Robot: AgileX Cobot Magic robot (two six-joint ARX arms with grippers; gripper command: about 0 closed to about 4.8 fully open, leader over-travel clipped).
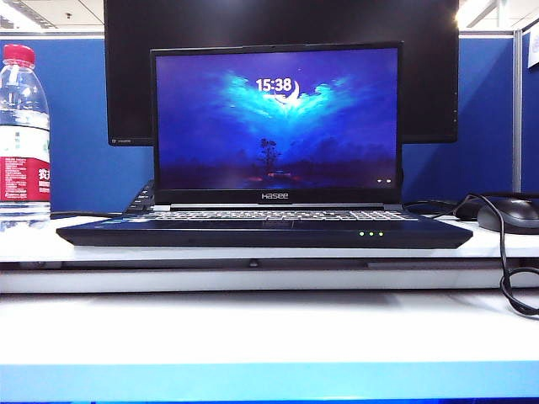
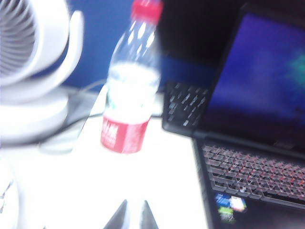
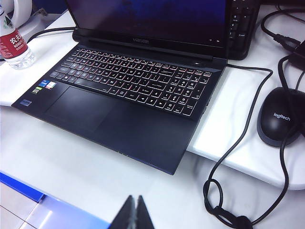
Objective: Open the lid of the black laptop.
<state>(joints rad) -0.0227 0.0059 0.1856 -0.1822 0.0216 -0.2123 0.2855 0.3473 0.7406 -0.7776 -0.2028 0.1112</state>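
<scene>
Exterior view: lid (image 1: pixel 276 118) upright; grippers (image 2: pixel 135 215) (image 3: pixel 136 213) clear of laptop (image 1: pixel 261 232).

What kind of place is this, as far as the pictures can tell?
Probably an office desk in a cubicle: a blue partition wall stands behind the white desk, which carries an opened Hasee laptop, a large monitor and a Logitech mouse.

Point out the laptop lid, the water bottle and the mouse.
lid (image 1: pixel 276 118), exterior view, middle of lit screen.
water bottle (image 2: pixel 125 133), left wrist view, red label.
mouse (image 3: pixel 281 117), right wrist view, top shell.

Bright light; blurred left wrist view.
</scene>
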